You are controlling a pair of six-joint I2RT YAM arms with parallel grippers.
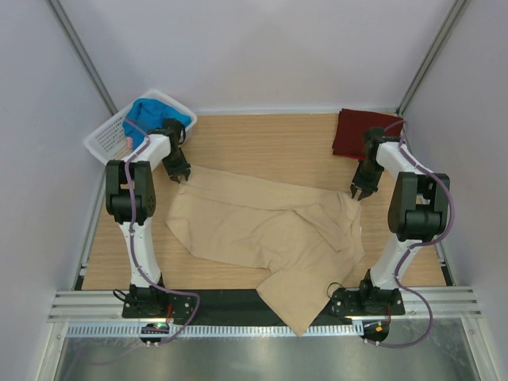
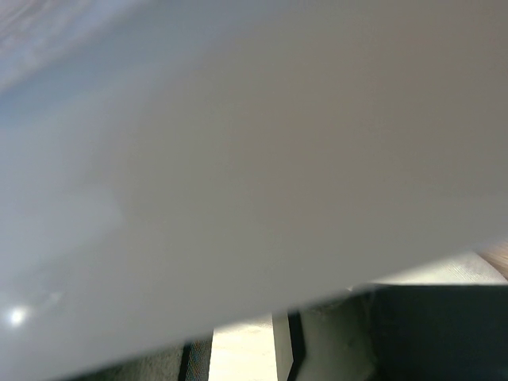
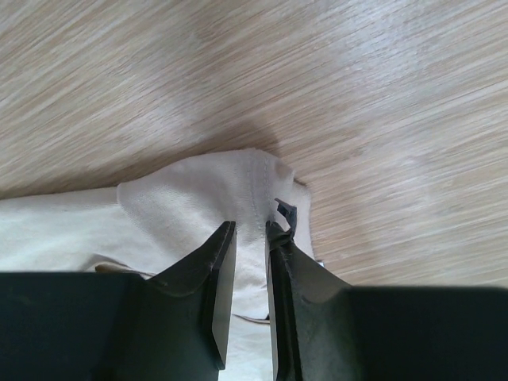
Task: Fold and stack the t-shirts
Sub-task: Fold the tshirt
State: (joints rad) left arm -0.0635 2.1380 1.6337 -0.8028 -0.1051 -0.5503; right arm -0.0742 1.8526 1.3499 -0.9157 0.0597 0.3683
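The large tan t-shirt (image 1: 262,230) lies spread and rumpled over the middle of the table, with one part hanging past the near edge. My left gripper (image 1: 182,176) is at its far left corner. In the left wrist view the blurred pale side of the basket covers most of the lens, and the fingers (image 2: 333,341) stand close together on cloth. My right gripper (image 1: 357,193) is at the far right corner, part open at a hemmed fold (image 3: 182,206) of the shirt (image 3: 252,230). A dark maroon t-shirt (image 1: 357,131) lies folded at the back right. A bright blue t-shirt (image 1: 159,115) is bunched in the basket.
A white lattice basket (image 1: 107,139) stands at the back left corner, right behind my left arm, with a small pink patch beside the blue cloth. Grey walls close in the table on three sides. Bare wood (image 1: 262,143) shows behind the tan shirt.
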